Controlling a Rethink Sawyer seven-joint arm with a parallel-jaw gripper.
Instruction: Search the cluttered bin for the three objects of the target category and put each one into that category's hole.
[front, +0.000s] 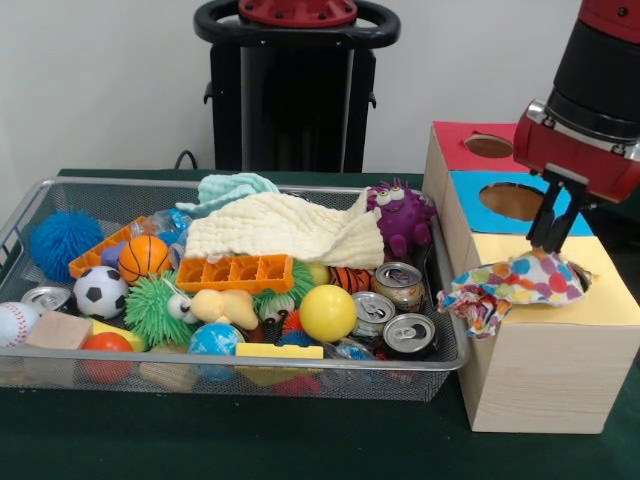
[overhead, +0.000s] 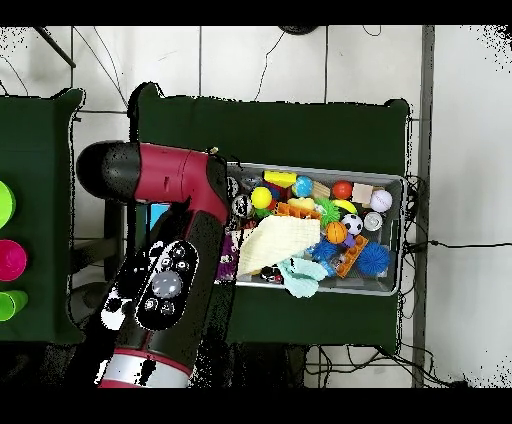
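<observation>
My gripper hangs over the yellow panel of the wooden box, to the right of the bin. Its fingers stand close together, shut on the top of a crumpled multicoloured spotted cloth. The cloth rests on the yellow panel and droops over the box's left edge. Inside the wire bin lie a cream cloth and a light blue cloth at the back. In the overhead view my arm hides the gripper and most of the box; the cream cloth and the light blue cloth show.
The box also has a red panel with a hole and a blue one. The bin holds a purple plush monster, an orange tray, cans, several balls and wooden blocks. Coloured cups stand on a side table.
</observation>
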